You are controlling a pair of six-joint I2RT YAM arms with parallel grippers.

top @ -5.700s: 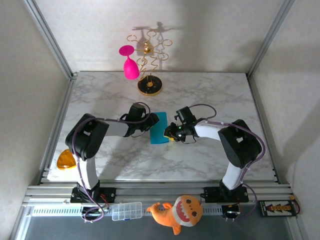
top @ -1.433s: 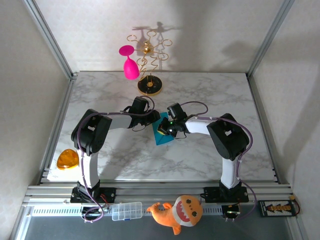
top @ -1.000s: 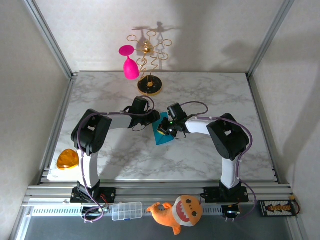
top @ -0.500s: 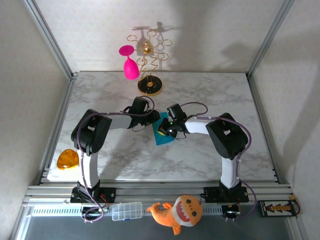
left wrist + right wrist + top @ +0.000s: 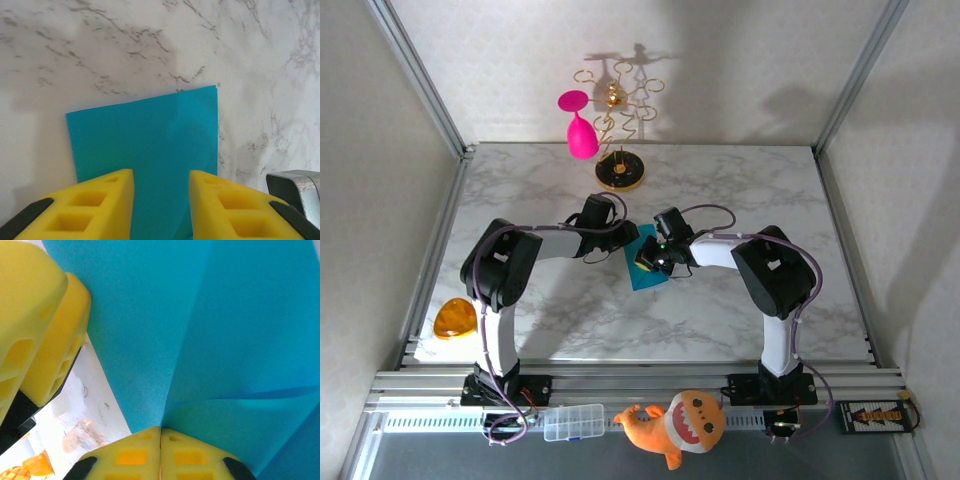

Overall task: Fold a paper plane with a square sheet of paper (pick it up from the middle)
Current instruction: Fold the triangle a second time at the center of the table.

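The square sheet of paper is turquoise-blue and lies skewed at mid-table, between the two grippers. In the left wrist view the sheet spreads flat on the marble. My left gripper stands open just above its near part, with a clear gap between its yellow fingers. My right gripper is shut on a raised fold of the sheet, whose crease runs straight into the closed seam. From above, the left gripper and right gripper almost touch. A paper plane is out of view.
A gold stand with a pink goblet hanging on it stands at the back. An orange object lies at the left edge. An orange plush toy and a clear box sit on the front rail.
Since the oldest frame both grippers have closed in over the sheet, which has turned askew. Over the last second nothing has visibly moved.
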